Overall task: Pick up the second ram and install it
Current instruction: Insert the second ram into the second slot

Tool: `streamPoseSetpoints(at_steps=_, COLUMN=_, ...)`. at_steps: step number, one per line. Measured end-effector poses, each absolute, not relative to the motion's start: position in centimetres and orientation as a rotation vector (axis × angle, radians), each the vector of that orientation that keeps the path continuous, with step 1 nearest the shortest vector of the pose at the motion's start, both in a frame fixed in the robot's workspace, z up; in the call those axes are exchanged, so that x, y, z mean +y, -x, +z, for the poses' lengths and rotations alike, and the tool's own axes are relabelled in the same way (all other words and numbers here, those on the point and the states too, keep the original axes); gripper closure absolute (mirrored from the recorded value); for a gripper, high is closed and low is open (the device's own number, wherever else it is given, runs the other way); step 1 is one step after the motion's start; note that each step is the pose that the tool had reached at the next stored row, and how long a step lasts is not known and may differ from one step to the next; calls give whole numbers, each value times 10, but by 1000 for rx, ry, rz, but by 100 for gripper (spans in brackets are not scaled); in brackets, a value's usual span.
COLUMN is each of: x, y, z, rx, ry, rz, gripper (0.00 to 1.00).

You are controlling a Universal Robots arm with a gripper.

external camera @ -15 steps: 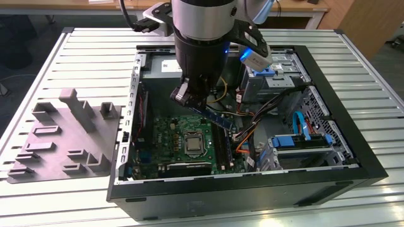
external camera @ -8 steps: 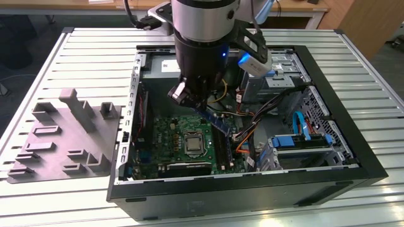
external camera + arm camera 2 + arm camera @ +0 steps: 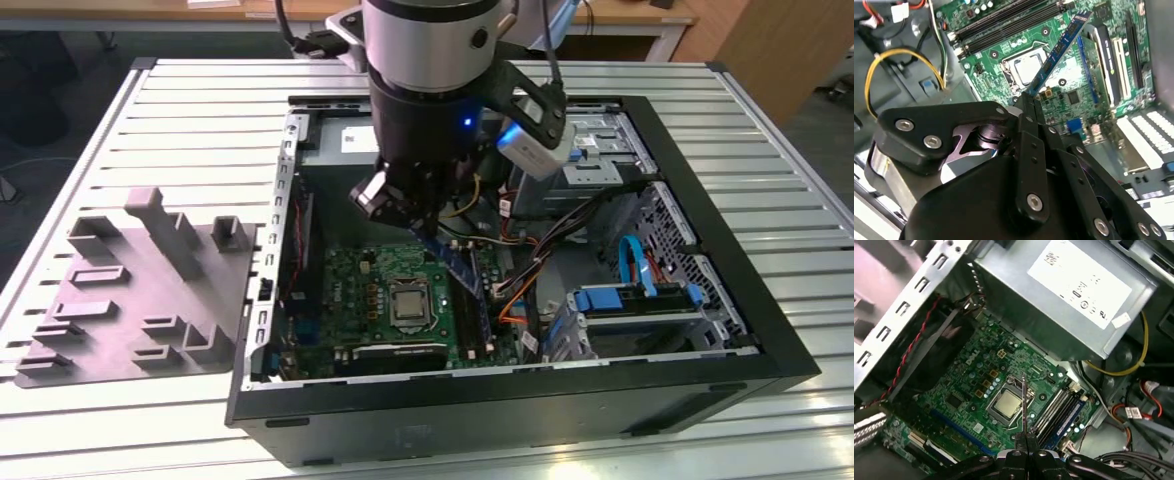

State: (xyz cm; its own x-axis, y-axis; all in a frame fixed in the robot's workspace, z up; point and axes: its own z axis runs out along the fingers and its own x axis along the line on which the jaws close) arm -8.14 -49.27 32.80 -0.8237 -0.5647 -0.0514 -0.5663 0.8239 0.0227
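My gripper (image 3: 1029,102) is shut on one end of the second ram (image 3: 1059,47), a thin blue circuit-board strip. The strip sticks out from the fingers and hangs tilted above the green motherboard (image 3: 1074,95), beside the processor socket (image 3: 1026,65). In the first wrist view the ram (image 3: 1024,400) shows edge-on as a thin line rising from the gripper (image 3: 1025,440), beside the long memory slots (image 3: 1054,410). In the exterior view the gripper (image 3: 416,222) is inside the open computer case (image 3: 534,410), with the ram (image 3: 454,265) slanting down toward the motherboard (image 3: 360,290).
A grey power supply (image 3: 1069,295) sits at the case's far end. Yellow, red and orange cables (image 3: 884,60) lie near the board. Blue drive brackets (image 3: 627,295) fill the case on the exterior view's right. A grey parts fixture (image 3: 134,290) rests on the slatted table (image 3: 174,120).
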Motion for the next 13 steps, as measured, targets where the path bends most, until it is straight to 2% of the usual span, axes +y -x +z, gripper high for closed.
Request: streamPoseSetpoints(at_steps=13, x=-493, y=81, z=324, rx=3043, ry=563, rz=49, gripper=88)
